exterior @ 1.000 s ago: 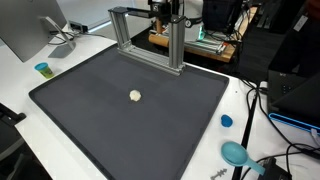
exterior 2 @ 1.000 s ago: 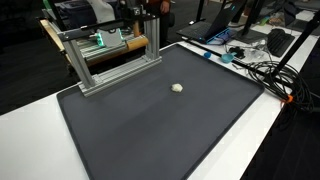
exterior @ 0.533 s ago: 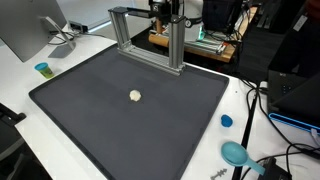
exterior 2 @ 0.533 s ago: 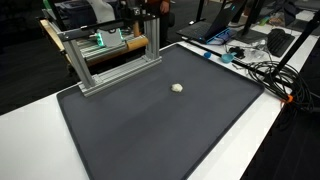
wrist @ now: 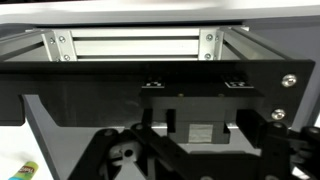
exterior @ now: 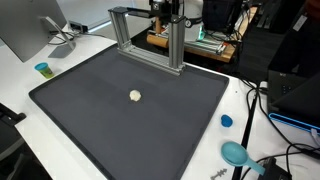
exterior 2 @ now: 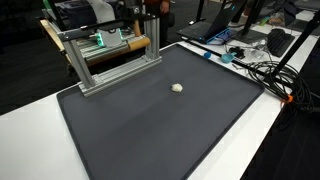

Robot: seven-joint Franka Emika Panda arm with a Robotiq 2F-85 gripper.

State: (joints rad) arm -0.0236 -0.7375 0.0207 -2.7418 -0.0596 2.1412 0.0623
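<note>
A small pale round lump (exterior: 136,96) lies alone near the middle of the dark mat (exterior: 90,125); it shows in both exterior views (exterior 2: 178,87). An aluminium frame (exterior: 150,40) stands at the mat's far edge. My gripper (exterior: 165,12) hangs dark at the back, above and behind that frame, far from the lump. In the wrist view the gripper (wrist: 196,100) looks across the frame (wrist: 130,45) with its fingers spread apart and a black block between them. The lump does not show clearly in the wrist view.
A yellow-green tub with a blue lid (exterior: 42,69) stands on the white table beside the mat, a blue cap (exterior: 226,121) and a teal scoop (exterior: 236,153) on the opposite side. A monitor (exterior: 25,30) stands at a corner. Cables (exterior 2: 262,68) and laptops lie along one edge.
</note>
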